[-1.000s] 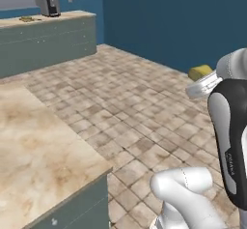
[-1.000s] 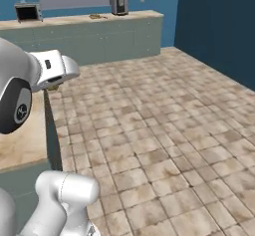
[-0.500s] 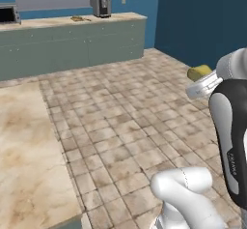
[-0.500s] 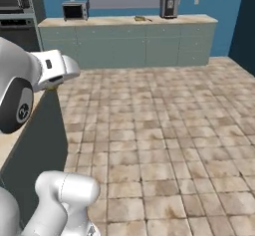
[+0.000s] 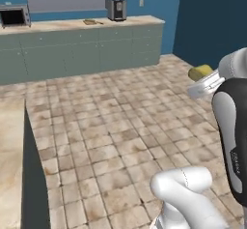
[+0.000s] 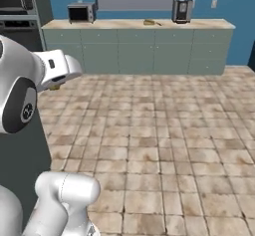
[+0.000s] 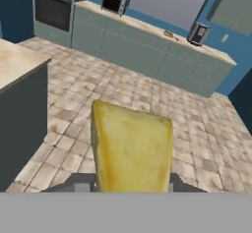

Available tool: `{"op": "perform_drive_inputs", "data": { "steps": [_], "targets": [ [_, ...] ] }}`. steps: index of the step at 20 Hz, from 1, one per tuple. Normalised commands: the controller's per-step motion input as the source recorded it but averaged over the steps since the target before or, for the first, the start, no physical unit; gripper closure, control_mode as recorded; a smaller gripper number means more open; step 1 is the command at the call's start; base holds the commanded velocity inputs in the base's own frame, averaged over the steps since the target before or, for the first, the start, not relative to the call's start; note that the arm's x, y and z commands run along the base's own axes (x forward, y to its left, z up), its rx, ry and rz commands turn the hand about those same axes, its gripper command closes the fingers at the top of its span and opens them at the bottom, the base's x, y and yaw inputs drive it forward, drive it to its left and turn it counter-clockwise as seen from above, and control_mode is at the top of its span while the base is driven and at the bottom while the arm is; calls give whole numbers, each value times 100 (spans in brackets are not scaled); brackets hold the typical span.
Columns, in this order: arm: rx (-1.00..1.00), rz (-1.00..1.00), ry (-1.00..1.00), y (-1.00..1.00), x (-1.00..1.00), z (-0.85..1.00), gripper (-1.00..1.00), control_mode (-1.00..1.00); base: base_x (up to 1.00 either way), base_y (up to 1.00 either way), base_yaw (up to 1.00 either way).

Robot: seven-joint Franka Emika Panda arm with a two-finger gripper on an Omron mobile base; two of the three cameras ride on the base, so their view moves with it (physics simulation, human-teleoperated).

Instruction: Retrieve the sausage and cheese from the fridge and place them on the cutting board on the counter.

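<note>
The end effector (image 7: pixel 132 185) is pinched on the cheese (image 7: pixel 132 148), a chunky yellow block that stands up from between the jaws in the hand view; the jaws look drawn in just enough to bear on its two sides, which is likely why it sits steady without sagging. In the left base view the same cheese (image 5: pixel 200 72) pokes out as a yellow nub beyond the white wrist, carried high over the tiled floor (image 5: pixel 120 131), well clear of anything it could knock, a sensible height for transit. Far ahead of the end effector, across the floor, runs the long counter (image 6: pixel 134 25) with a microwave (image 6: pixel 79 13) and a dark coffee machine (image 6: pixel 182 10) on it; between these lies a small flat tan thing that may be the cutting board (image 6: pixel 150 22), too small to be sure. A nearer counter (image 7: pixel 17 60) edge sits to the side of the end effector. I judge this the carrying stage for the cheese
</note>
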Motion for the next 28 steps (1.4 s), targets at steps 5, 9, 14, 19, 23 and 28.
{"op": "perform_drive_inputs", "data": {
  "steps": [5, 9, 14, 19, 23, 28],
  "targets": [
    [0, 0, 0, 0, 0, 0, 100, 100, 100, 0, 13],
    [0, 0, 0, 0, 0, 0, 100, 100, 100, -9, 9],
    [0, 0, 0, 0, 0, 0, 100, 100, 100, -55, 2],
    [0, 0, 0, 0, 0, 0, 100, 100, 100, -54, 1],
    [0, 0, 0, 0, 0, 0, 100, 100, 100, -21, 0],
    [0, 0, 0, 0, 0, 0, 100, 100, 100, 0, 0]
  ]
}}
